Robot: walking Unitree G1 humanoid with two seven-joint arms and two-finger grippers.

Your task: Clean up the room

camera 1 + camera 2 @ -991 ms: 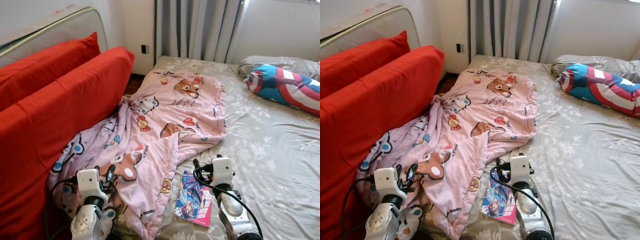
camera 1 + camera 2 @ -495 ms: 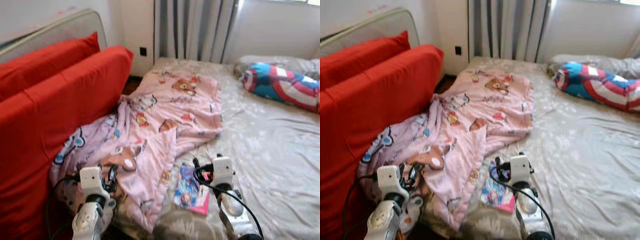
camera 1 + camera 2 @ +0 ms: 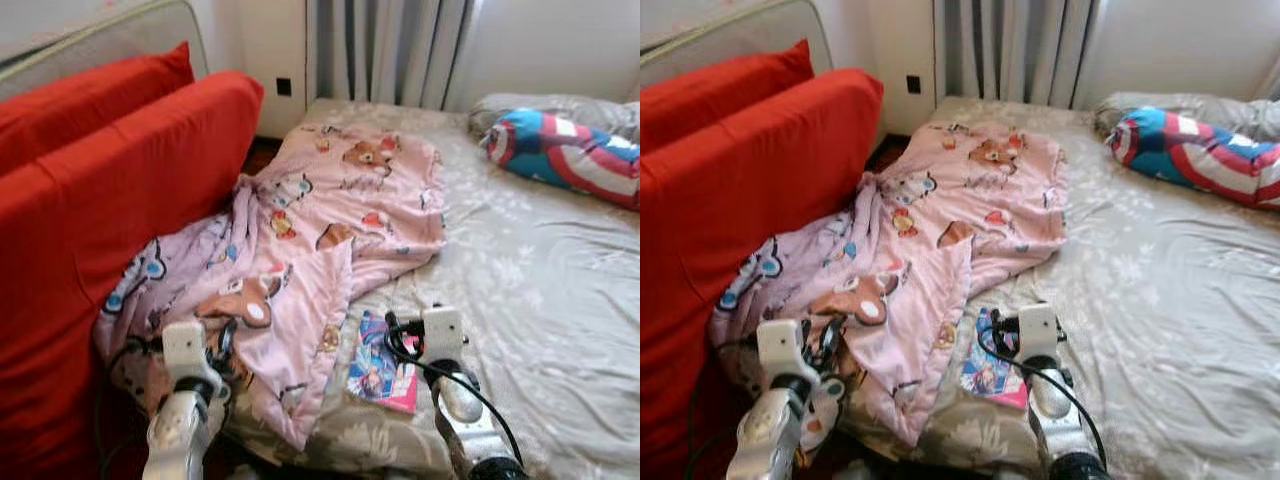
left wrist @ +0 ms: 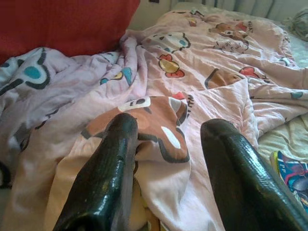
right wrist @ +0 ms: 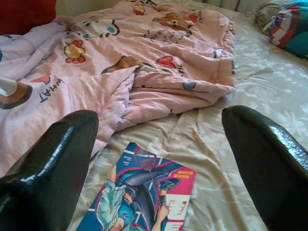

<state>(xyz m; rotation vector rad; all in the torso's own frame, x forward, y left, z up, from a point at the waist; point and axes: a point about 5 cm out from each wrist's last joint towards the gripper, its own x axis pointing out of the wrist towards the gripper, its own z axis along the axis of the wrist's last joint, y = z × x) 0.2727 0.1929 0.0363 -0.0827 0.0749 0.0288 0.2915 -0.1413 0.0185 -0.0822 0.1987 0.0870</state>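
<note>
Approach step: right hand hovering wide open, empty, over magazine on bed; left hand open, empty, over pink blanket. Next: lowering, pinching magazine edge.

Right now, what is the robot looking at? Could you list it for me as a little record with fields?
Place: bed with a grey flowered sheet
Blanket: pink cartoon blanket, rumpled, hanging off the bed's edge
Book: colourful comic book flat on the sheet beside the blanket
Pillow: striped pillow at the far side
Cushions: red cushions beside the bed
Left gripper: open, over the blanket
Right gripper: open, over the comic book
</note>
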